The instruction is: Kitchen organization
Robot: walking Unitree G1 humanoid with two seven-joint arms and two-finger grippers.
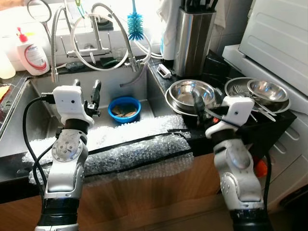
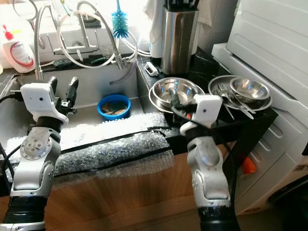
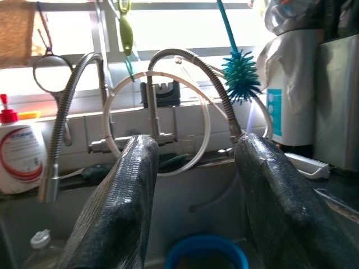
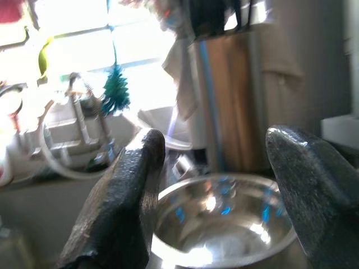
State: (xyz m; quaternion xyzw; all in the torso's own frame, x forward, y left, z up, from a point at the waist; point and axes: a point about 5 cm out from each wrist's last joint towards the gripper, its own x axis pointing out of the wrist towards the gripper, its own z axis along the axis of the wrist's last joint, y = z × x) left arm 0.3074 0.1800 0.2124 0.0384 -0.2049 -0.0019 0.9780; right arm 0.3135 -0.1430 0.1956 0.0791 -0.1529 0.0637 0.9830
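Observation:
A blue bowl (image 1: pixel 124 109) with scraps in it sits in the steel sink (image 1: pixel 48 134). My left gripper (image 1: pixel 86 90) hovers open over the sink, just left of that bowl; the left wrist view has the blue bowl (image 3: pixel 206 253) low between the fingers (image 3: pixel 120 202). On the black counter to the right, a stack of steel bowls (image 1: pixel 189 94) stands beside a second steel bowl (image 1: pixel 267 90) resting on a plate with forks (image 1: pixel 240 89). My right gripper (image 1: pixel 207 106) is open at the near rim of the stack. The right wrist view looks into the steel bowl (image 4: pixel 224 230).
Bubble wrap (image 1: pixel 134 149) lies over the sink's front edge. Spring faucets and hoses (image 1: pixel 103 33), a teal bottle brush (image 1: pixel 135 24) and a soap bottle (image 1: pixel 31 54) line the back. A steel knife block (image 1: pixel 193 41) stands behind the bowls. A white appliance (image 1: pixel 279 33) is at the right.

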